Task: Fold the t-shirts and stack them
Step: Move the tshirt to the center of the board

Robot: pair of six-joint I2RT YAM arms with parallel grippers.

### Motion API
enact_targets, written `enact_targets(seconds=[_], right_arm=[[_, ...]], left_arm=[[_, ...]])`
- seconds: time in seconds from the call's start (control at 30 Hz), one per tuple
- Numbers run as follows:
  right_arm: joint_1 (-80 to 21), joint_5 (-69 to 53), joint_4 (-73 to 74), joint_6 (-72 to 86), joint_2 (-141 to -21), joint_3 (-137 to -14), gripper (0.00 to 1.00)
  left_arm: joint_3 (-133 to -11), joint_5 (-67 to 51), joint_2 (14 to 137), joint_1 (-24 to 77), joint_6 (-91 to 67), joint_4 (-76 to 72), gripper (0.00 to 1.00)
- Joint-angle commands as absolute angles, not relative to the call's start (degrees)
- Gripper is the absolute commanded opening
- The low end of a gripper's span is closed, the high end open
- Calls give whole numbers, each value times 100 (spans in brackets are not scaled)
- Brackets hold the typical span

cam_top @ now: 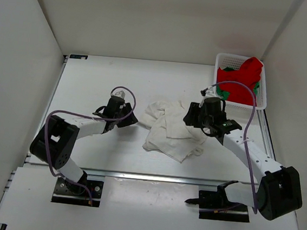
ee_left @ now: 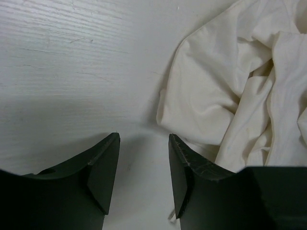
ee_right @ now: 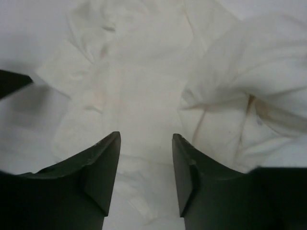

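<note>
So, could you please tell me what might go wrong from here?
The white t-shirt lies crumpled in overlapping folds, so the open right fingers, above its bunched cloth, may pinch several layers at once. The open left fingers sit over bare table beside the shirt's edge and could close on nothing.

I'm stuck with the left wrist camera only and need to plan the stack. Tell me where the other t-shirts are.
Observer: The bright red cloth t-shirt lies bunched in the white plastic mesh basket at the far right corner of the table.
Operator: Report the green one.
Observer: The bright green cloth t-shirt peeks out at the red one's edges, same basket.
Operator: Now the right tool.
Observer: The right tool hangs open above the crumpled white cloth t-shirt, gripping nothing.
</note>
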State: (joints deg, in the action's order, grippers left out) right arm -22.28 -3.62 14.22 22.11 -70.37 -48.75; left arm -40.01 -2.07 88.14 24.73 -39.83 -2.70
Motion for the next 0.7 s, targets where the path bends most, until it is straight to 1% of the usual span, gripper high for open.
enact_targets(seconds=[0.0, 0.03, 0.07, 0.13, 0.17, 0.2, 0.23, 0.27, 0.37, 0.53, 0.67], right_arm=[[-2259, 485, 1671, 2136, -6778, -4615, 47], [-2302, 405, 1574, 2118, -6698, -4510, 48], [-2398, 230, 1295, 2083, -6523, -4352, 38], [-2443, -191, 959, 2118, -6451, -4131, 28], [-2539, -637, 854, 2118, -6669, -4026, 27], [-2584, -876, 774, 2162, -6793, -4034, 27], [-2732, -870, 713, 2162, -6994, -4017, 28], [-2977, -861, 686, 2066, -7092, -4051, 30], [-3435, -713, 598, 1969, -7505, -4227, 36], [-3568, -747, 527, 1864, -7989, -4430, 42], [-3638, -694, 483, 1855, -8217, -4534, 42]], left_arm=[[-4219, -167, 8973, 2549, -3929, -500, 56], [-4236, -150, 9052, 2523, -3955, -518, 56], [-4280, -149, 9088, 2575, -3981, -545, 56], [-4368, -193, 9167, 2575, -3973, -562, 56], [-4420, -159, 9237, 2610, -3955, -563, 56], [-4438, -123, 9246, 2602, -3972, -571, 56], [-4447, -132, 9298, 2602, -3964, -597, 56], [-4482, -114, 9316, 2610, -3955, -606, 55], [-4605, -79, 9422, 2654, -3946, -580, 57], [-4650, -140, 9580, 2558, -3964, -633, 57], [-4483, -193, 9458, 2575, -3981, -756, 58]])
